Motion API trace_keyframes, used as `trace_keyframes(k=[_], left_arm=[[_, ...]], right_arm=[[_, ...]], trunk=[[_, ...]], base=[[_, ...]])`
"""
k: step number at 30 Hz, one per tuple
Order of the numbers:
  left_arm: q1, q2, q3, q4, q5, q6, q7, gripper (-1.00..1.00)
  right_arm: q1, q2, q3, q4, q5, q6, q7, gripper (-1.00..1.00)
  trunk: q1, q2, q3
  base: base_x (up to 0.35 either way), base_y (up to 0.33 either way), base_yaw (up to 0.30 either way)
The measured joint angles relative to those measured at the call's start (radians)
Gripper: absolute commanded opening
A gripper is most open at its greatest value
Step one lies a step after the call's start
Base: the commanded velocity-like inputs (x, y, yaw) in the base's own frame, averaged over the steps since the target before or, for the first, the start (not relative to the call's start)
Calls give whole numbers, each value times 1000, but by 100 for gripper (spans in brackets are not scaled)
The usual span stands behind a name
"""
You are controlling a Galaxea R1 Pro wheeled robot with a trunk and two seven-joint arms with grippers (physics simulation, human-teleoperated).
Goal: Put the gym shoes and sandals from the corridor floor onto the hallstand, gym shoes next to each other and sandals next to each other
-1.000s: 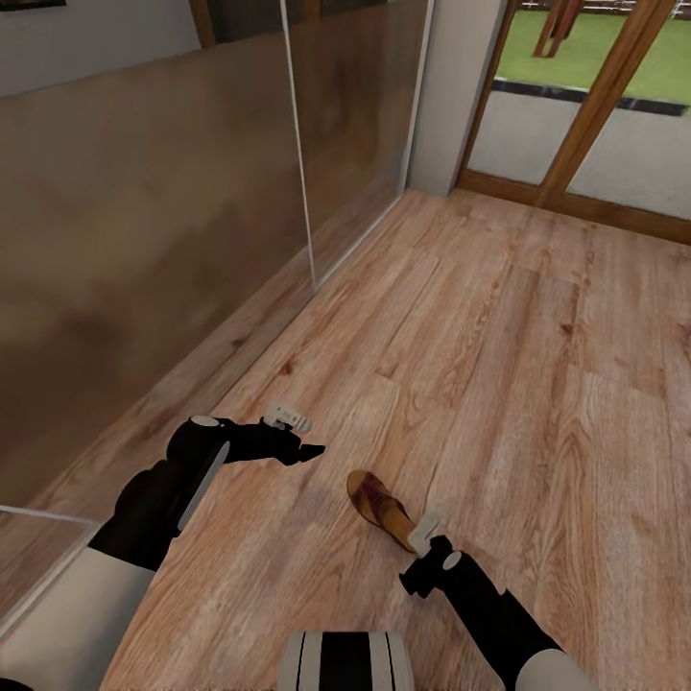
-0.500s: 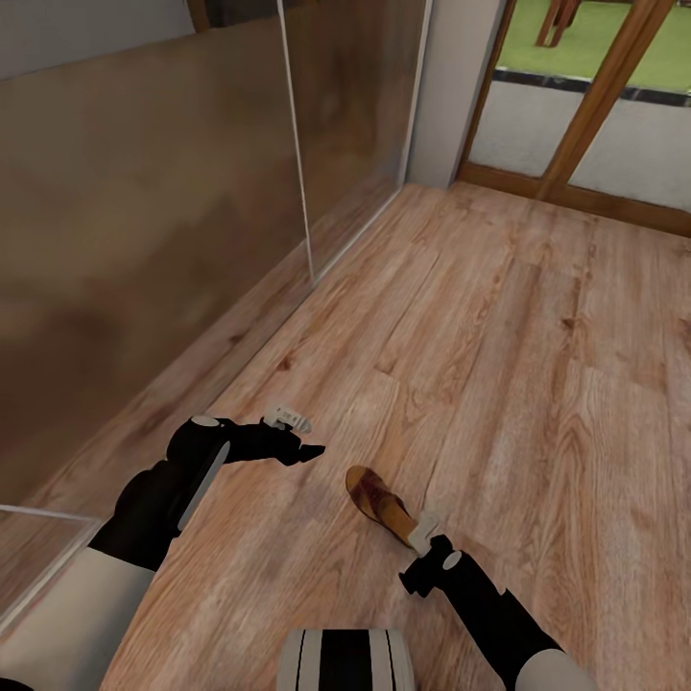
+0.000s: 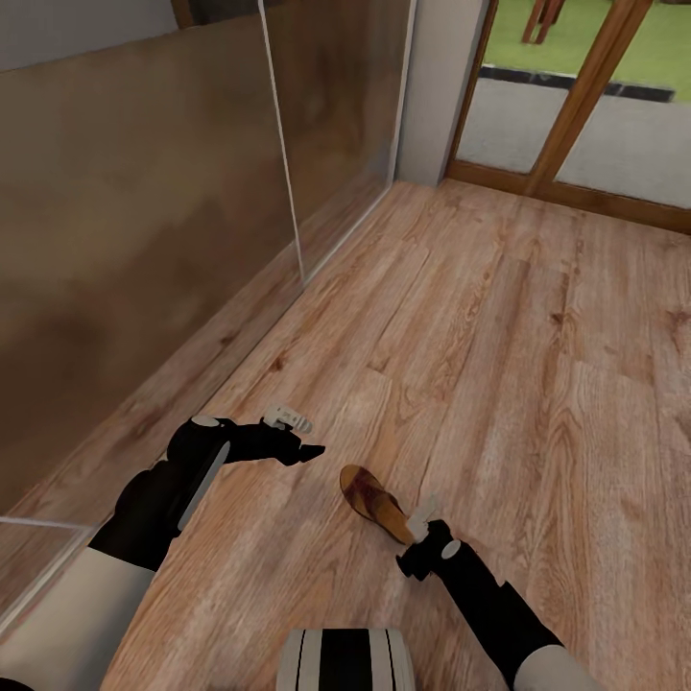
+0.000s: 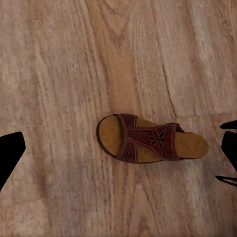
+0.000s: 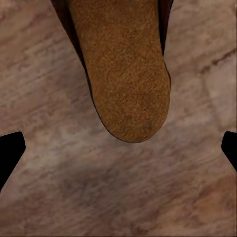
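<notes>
one sandal [image 3: 376,504] lies flat on the corridor floor [image 3: 499,345], sole down, its tan footbed up and a wide brown strap with cut-out flower shapes across the middle. in the left wrist view the same sandal [image 4: 150,140] shows whole, alone on the wood planks [image 4: 59,74] with bare floor all around it. in the right wrist view the rounded heel end of its footbed [image 5: 126,74] shows close up, the grain of the floor [image 5: 118,197] beneath it.

the right hand [image 3: 420,523] hangs just at the heel end of the sandal, its pale fingertips near the shoe. its two dark fingertips [image 5: 10,150] sit at opposite edges of the right wrist view, spread wide, with the sandal's heel between them and nothing gripped.

the left hand [image 3: 297,434] hovers above the floor a little way from the sandal's toe end, on the side toward the mirrored sliding door [image 3: 144,221]. its fingertips [image 4: 10,153] also show at the far edges of its wrist view, set wide and holding nothing.

the mirrored door runs along the left side of the corridor. ahead, a wood-framed glass door [image 3: 585,96] gives onto grey paving and green grass.
</notes>
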Motion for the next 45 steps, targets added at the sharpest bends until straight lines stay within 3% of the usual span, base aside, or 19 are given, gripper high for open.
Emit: trace_keyframes(k=[12, 24, 45], left_arm=[[0, 0, 0, 0, 0, 0, 0, 100], [0, 0, 0, 0, 0, 0, 0, 100], [0, 0, 0, 0, 0, -1, -1, 100]], right_arm=[[-4, 0, -3, -39, 1, 0, -45, 100], [-5, 2, -2, -37, 1, 0, -42, 100], [-5, 0, -3, -39, 1, 0, -46, 100]], trunk=[[0, 0, 0], [0, 0, 0], [10, -5, -106]], base=[[0, 0, 0], [0, 0, 0], [0, 0, 0]])
